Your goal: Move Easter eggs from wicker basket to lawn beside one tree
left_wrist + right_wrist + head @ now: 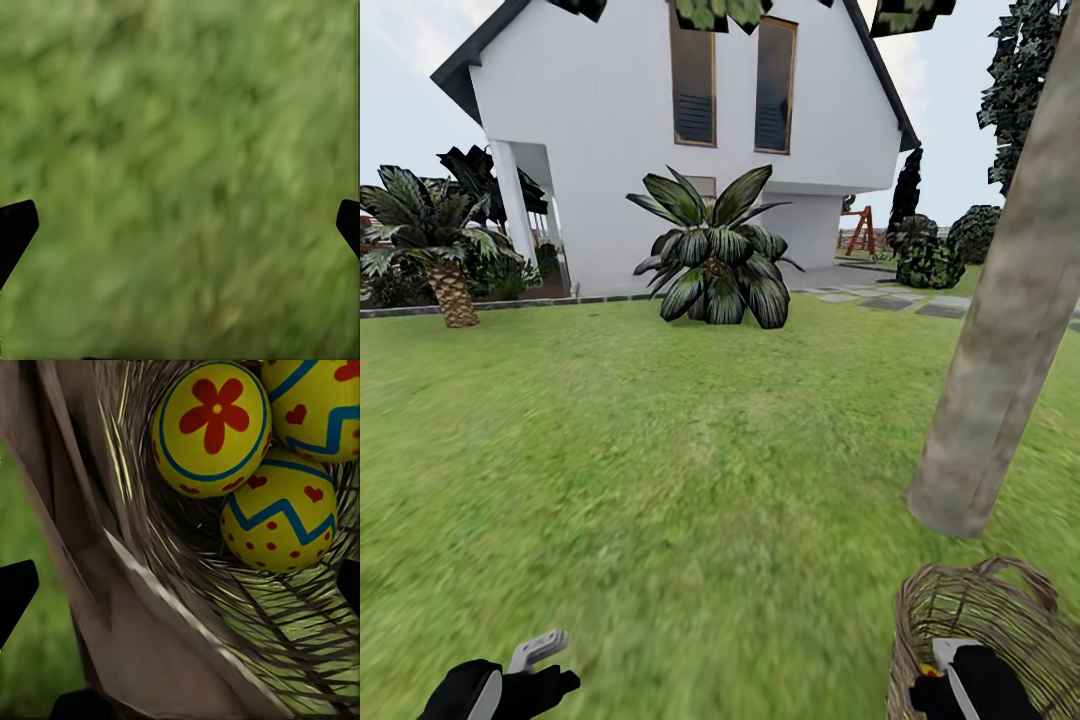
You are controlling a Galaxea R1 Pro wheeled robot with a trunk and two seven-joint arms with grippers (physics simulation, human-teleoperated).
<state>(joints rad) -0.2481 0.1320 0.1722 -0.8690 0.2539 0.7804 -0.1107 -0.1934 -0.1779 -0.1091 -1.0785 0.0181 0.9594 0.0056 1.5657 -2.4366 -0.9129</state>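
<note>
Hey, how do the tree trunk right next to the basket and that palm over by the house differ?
The tree trunk is bare, smooth, grey-beige and leans, running out of the top of the head view; the palm has a short, scaly brown trunk with fronds spreading low. The trunk stands beside the wicker basket; the palm stands far off at the grass edge. Both rise from the lawn.

I see flat, even daylight with no cast shadows or glare; the lawn [180, 150] smears blurry close up, and the renders look soft.
</note>
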